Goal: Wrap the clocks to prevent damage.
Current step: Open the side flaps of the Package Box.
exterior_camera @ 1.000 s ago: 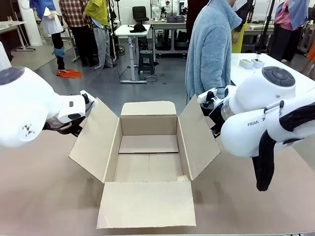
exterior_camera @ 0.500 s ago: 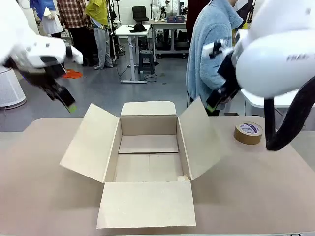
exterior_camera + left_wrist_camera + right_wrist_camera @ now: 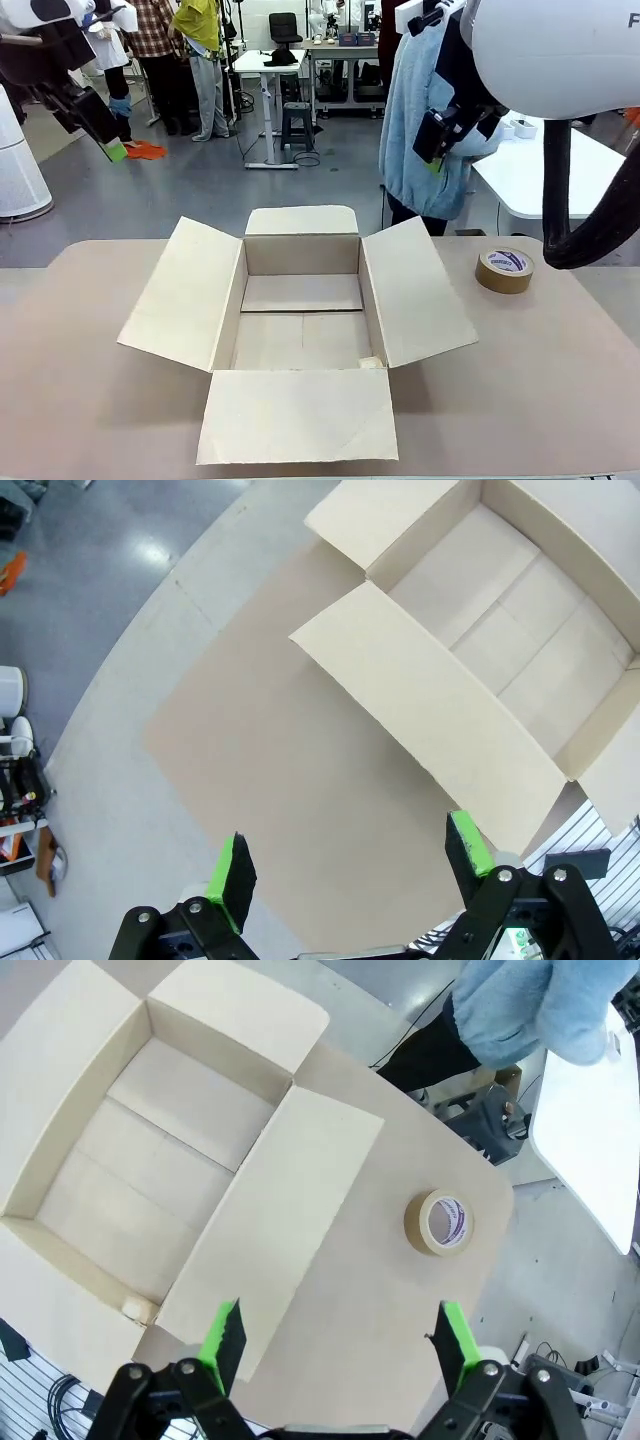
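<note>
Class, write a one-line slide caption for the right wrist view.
Open right gripper hovers over an open cardboard box and a tape roll on the table.

Two white robot arms with black end effectors; one person in pale blue fleece.
Right arm [image 3: 560, 50]: glossy white rounded housing, thick black cable [image 3: 556, 190] attached. Left arm [image 3: 28, 10]: white shell, black wrist section. Left end effector [image 3: 350, 863]: black finger links, silver pivot screws, bright green pads [image 3: 230, 878]. Right end effector [image 3: 336, 1338]: same black links, screws and green pads. Person [image 3: 412, 110]: fluffy light-blue jacket [image 3: 405, 150], dark trousers [image 3: 408, 213].
</note>
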Controlling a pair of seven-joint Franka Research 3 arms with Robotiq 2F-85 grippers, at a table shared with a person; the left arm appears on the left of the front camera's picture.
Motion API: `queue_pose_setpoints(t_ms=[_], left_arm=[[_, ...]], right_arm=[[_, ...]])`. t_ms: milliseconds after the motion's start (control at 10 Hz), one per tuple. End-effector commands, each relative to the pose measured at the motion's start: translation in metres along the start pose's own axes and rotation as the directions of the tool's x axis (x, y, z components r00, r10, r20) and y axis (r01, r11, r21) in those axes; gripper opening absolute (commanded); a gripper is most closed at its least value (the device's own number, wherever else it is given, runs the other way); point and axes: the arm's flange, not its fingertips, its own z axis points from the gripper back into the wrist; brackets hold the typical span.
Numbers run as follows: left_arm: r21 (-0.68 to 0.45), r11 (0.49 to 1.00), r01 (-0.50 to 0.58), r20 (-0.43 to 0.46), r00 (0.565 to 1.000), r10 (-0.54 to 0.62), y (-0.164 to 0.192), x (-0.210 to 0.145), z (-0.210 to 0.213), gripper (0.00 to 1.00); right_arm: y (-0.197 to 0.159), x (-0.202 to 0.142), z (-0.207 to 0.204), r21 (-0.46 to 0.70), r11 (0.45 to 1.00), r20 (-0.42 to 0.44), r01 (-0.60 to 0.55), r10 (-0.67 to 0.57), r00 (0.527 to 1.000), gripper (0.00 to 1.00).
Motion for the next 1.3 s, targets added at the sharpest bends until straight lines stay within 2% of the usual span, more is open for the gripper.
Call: queue_pose_setpoints(t_ms=[0,400,500,600,700,800,1000,1200], left_arm=[[-0.010,1.000,0.004,-0.005,1.000,-0.004,0.003,0.000,-0.014,1.00],[-0.009,1.000,-0.001,-0.018,1.000,0.001,0.001,0.002,-0.011,1.00],[-0.154,0.978,0.143,0.056,0.989,-0.136,0.015,0.001,-0.011,1.00],[-0.267,0.919,0.290,0.193,0.950,-0.244,0.026,-0.004,-0.006,1.00],[-0.340,0.866,0.366,0.308,0.914,-0.265,0.040,-0.011,-0.004,1.00],[-0.380,0.808,0.450,0.386,0.871,-0.304,0.054,-0.018,-0.005,1.00],[-0.399,0.747,0.532,0.502,0.808,-0.308,0.083,-0.039,-0.015,1.00],[-0.421,0.738,0.527,0.592,0.776,-0.216,0.109,-0.063,-0.017,1.00]], right_arm=[[-0.009,-0.005,-0.015,0.023,1.000,-0.010,-0.007,0.007,1.000,1.00],[-0.008,-0.002,-0.011,0.013,1.000,-0.021,0.005,-0.005,1.000,1.00],[-0.032,-0.005,-0.004,0.216,0.974,0.109,-0.070,0.047,0.993,1.00],[-0.052,-0.011,-0.001,0.296,0.948,0.196,-0.112,0.055,0.979,1.00],[-0.072,-0.017,-0.003,0.359,0.922,0.270,-0.147,0.048,0.962,1.00],[-0.091,-0.024,-0.010,0.410,0.900,0.334,-0.152,0.007,0.942,1.00],[-0.128,-0.048,-0.034,0.491,0.854,0.402,-0.173,-0.046,0.914,1.00],[-0.155,-0.076,-0.053,0.536,0.816,0.485,-0.217,-0.087,0.870,1.00]])
